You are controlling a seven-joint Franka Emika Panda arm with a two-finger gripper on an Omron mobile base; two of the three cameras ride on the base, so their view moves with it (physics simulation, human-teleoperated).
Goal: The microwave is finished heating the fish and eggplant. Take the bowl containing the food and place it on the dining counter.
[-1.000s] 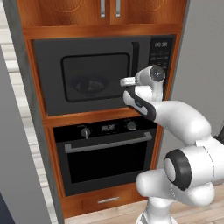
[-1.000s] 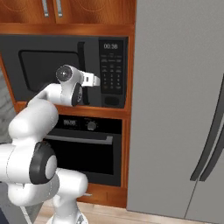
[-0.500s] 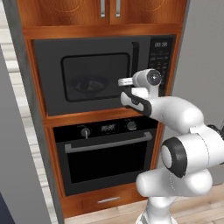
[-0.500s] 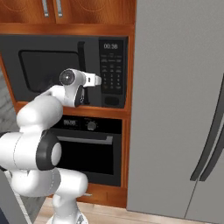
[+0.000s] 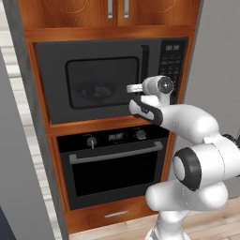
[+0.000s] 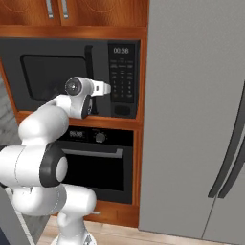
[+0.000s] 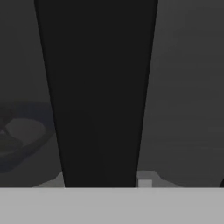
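Wooden cabinets wrap around the microwave (image 5: 105, 79), and a black oven (image 5: 115, 166) sits below it at 6 o'clock. We see the microwave door is closed. Through its dark window we can make out the bowl (image 5: 96, 90) inside, dim and blurry. Our gripper (image 5: 131, 88) points at the black door handle (image 5: 145, 58), at 3 o'clock from the window. In the hand view the handle (image 7: 96, 92) is very close, but we cannot tell if the fingers are apart or squeezing it. A tall grey fridge (image 6: 196, 119) stands at 3 o'clock.
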